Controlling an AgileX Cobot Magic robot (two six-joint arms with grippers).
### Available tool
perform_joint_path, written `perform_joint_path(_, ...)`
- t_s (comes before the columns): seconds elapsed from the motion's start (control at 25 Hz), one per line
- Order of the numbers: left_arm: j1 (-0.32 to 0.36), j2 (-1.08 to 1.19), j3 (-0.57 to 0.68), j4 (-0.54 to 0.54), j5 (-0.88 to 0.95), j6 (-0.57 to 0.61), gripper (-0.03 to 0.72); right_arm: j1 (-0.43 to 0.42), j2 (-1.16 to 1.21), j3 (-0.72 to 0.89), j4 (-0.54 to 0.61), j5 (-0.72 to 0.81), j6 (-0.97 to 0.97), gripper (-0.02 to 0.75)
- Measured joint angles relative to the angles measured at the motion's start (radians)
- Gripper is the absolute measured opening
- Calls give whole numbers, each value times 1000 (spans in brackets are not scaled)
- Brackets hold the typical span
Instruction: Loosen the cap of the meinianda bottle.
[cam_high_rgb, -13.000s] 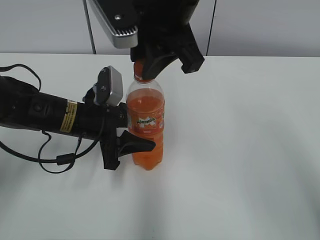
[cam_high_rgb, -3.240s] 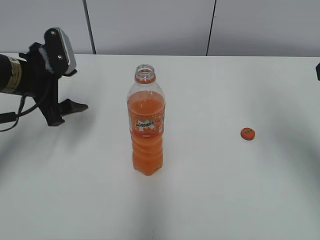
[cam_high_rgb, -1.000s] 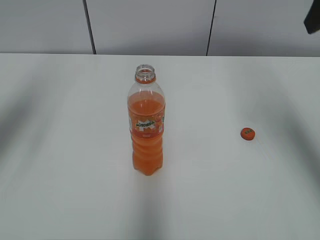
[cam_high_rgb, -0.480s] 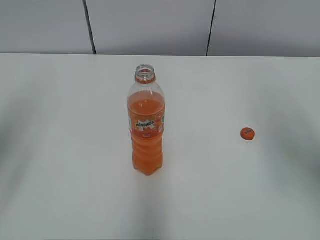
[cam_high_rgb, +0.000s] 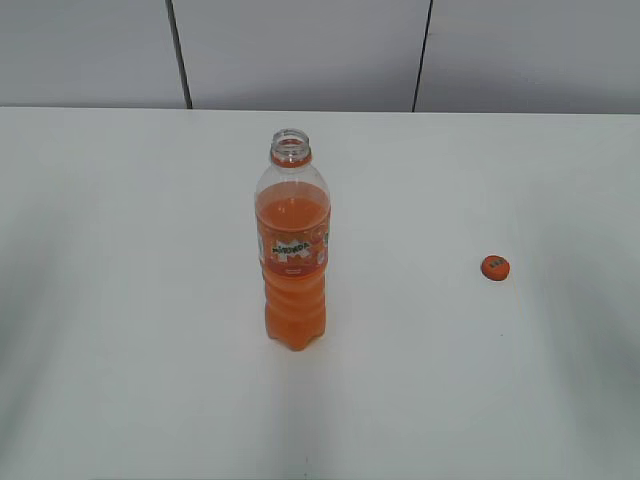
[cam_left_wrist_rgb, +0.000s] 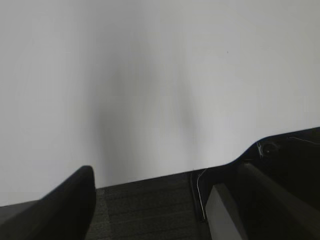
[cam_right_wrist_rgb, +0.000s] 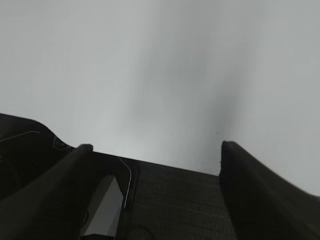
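The meinianda bottle (cam_high_rgb: 292, 250) stands upright in the middle of the white table, with orange drink, an orange label and an orange neck ring. Its mouth is uncovered. The cap (cam_high_rgb: 495, 267), small, round and orange with dark lettering, lies on the table well to the right of the bottle. Neither gripper shows in the exterior view. In the left wrist view my left gripper (cam_left_wrist_rgb: 165, 200) is open and empty at the table's edge, over dark floor. In the right wrist view my right gripper (cam_right_wrist_rgb: 152, 150) is open and empty, also at the table's edge.
The white table (cam_high_rgb: 150, 380) runs back to grey wall panels (cam_high_rgb: 300, 50). In both wrist views the table's edge gives way to dark carpet, with a pale block (cam_right_wrist_rgb: 102, 210) low down beside the carpet.
A dark part of the right arm at the top right corner one second ago has left the exterior view. The bottle and the cap have not moved.
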Motion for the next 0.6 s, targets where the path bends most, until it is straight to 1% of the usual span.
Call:
perform_joint_path(0.2,0,-120,73,-3,-6,1,526,0,-122,139,0,-9,1,583)
perform_joint_path(0.36,0,-190,106,-4,-15,1,526,0,-192,222,0,-11,2,583)
perform_joint_path(0.6,0,-281,135,-8,-22,1,522,0,-297,290,0,-11,3,583)
